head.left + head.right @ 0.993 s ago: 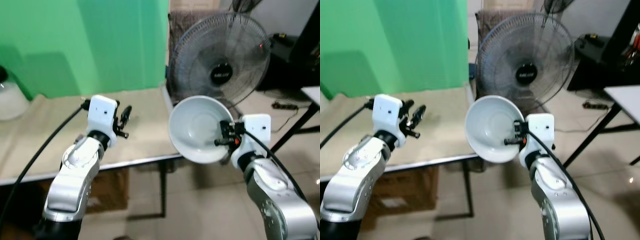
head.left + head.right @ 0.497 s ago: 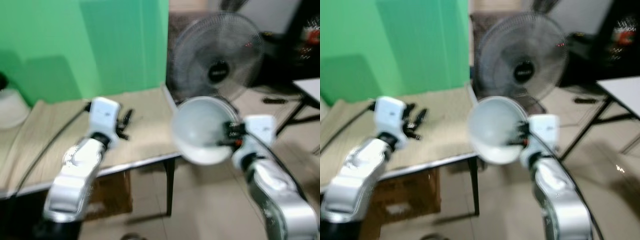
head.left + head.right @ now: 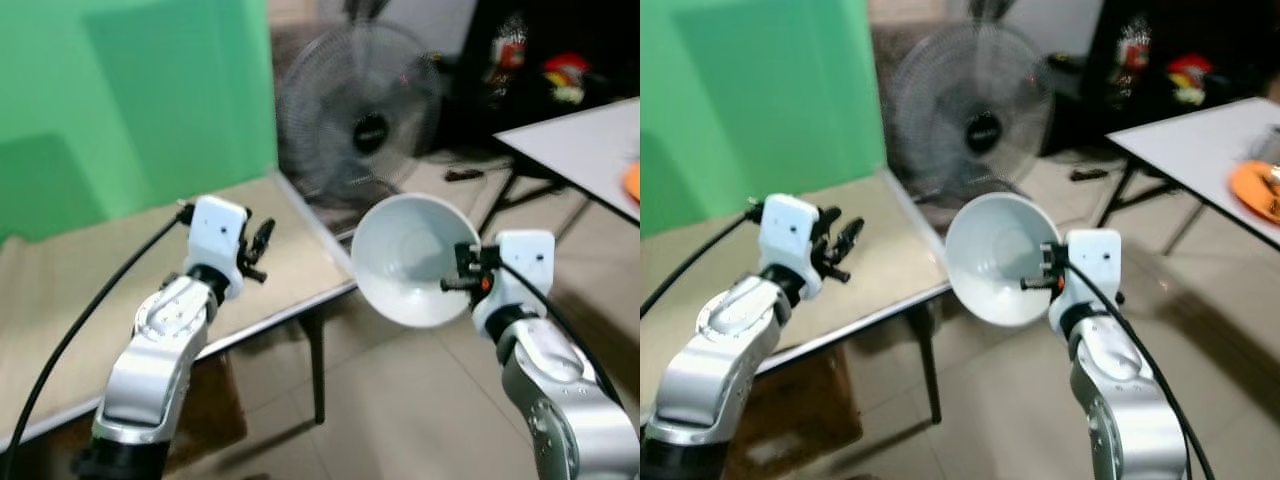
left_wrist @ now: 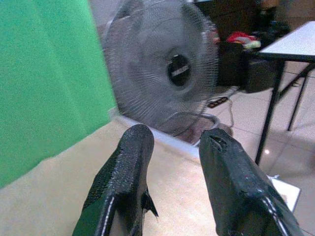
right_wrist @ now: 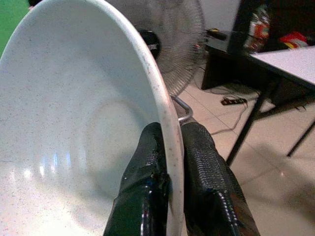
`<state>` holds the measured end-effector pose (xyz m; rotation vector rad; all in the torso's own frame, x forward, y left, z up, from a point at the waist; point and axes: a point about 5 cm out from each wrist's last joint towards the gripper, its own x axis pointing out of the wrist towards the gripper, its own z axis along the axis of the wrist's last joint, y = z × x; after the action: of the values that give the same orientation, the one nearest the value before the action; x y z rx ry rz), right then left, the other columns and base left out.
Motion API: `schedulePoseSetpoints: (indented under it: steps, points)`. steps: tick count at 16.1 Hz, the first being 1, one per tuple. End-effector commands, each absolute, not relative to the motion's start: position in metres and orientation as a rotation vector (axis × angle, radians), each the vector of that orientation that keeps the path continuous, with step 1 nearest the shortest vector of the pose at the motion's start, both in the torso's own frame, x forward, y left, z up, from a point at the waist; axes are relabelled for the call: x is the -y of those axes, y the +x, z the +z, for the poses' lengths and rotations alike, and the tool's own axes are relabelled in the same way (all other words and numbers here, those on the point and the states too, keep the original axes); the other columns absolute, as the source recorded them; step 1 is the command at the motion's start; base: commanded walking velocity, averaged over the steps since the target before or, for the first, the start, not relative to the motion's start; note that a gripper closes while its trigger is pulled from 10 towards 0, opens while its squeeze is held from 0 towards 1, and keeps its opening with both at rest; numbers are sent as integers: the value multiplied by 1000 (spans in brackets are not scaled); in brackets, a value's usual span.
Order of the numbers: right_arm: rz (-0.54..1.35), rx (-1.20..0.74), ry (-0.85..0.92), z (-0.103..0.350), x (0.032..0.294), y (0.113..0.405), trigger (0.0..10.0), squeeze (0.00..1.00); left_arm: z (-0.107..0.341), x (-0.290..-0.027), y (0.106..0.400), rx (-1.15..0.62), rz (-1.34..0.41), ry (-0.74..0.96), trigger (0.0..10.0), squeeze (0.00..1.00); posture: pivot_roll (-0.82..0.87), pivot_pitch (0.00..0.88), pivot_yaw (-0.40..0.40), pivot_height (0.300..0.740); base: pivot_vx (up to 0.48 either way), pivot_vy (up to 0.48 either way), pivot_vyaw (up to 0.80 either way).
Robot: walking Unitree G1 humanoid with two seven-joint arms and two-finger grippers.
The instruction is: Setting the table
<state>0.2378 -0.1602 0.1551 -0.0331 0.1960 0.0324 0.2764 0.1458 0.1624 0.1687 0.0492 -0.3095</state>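
Bowl [image 3: 410, 258], white and with nothing in it, hangs tipped on its side in the right gripper [image 5: 170, 189], its hollow facing the robot; the rim is pinched between the two black fingers [image 5: 147, 191], one inside the bowl and one outside. It is held in the air beyond the corner of the beige worktop [image 3: 60, 290], above the tiled floor [image 3: 400, 400]. The left gripper [image 4: 172, 167] hovers over the worktop with its fingers [image 4: 125, 172] spread apart and nothing between them. Past those fingers stands a fan [image 4: 162, 66] (blurred), beside a green backdrop [image 3: 120, 90]. The right eye view adds an orange plate [image 3: 1255, 190] on a white table [image 3: 1190, 140] far to the right; the wrist views show the grip close up
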Motion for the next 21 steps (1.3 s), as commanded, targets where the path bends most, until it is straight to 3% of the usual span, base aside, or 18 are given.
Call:
schedulePoseSetpoints:
  steps: [1, 5, 10, 21]
  points:
    - [15, -177, -36, 160, 164, 237, 10000, 0, 165, -142, 278, -35, -325, 172, 10000, 0, 35, 0, 19, 740, 0, 0, -800]
    - [-2, -186, -35, 158, 165, 236, 10000, 0, 165, -141, 278, -35, -331, 168, 10000, 0, 30, 0, 25, 740, 0, 0, 0]
    - [-17, -189, -39, 159, 167, 235, 10000, 0, 166, -139, 280, -23, -336, 151, 10000, 0, 23, 0, 29, 740, 0, 0, -800]
    - [-30, -167, -78, 160, 170, 238, 10000, 0, 166, -141, 281, -15, -317, 152, 10000, 0, 27, 0, 24, 740, 0, 0, -73]
